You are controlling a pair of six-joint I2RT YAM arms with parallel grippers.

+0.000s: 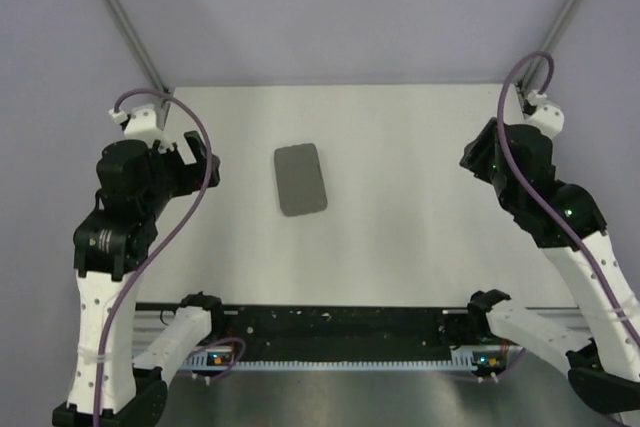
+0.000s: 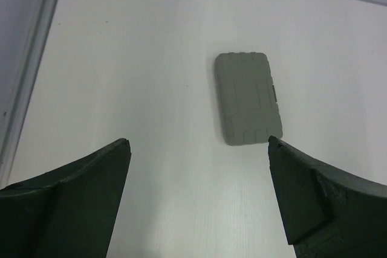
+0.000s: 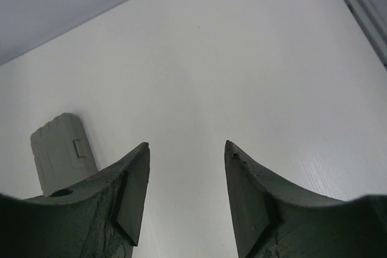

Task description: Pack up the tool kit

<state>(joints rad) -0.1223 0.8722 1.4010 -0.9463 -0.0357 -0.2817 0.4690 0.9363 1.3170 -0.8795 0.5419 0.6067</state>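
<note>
The grey clamshell case [image 1: 300, 179] lies shut and flat on the white table, a little left of centre. It also shows in the left wrist view [image 2: 249, 98] and at the left of the right wrist view [image 3: 59, 149]. My left gripper [image 1: 205, 162] is open and empty, held above the table to the left of the case [image 2: 198, 143]. My right gripper [image 1: 478, 160] is open and empty, raised well to the right of the case [image 3: 186, 146]. No pliers, screwdrivers, knife or tape measure are in view.
The table's back edge meets the grey wall [image 1: 330, 85]. A metal frame rail [image 2: 27, 77] runs along the table's left side. A black rail with the arm bases [image 1: 340, 332] lies along the near edge.
</note>
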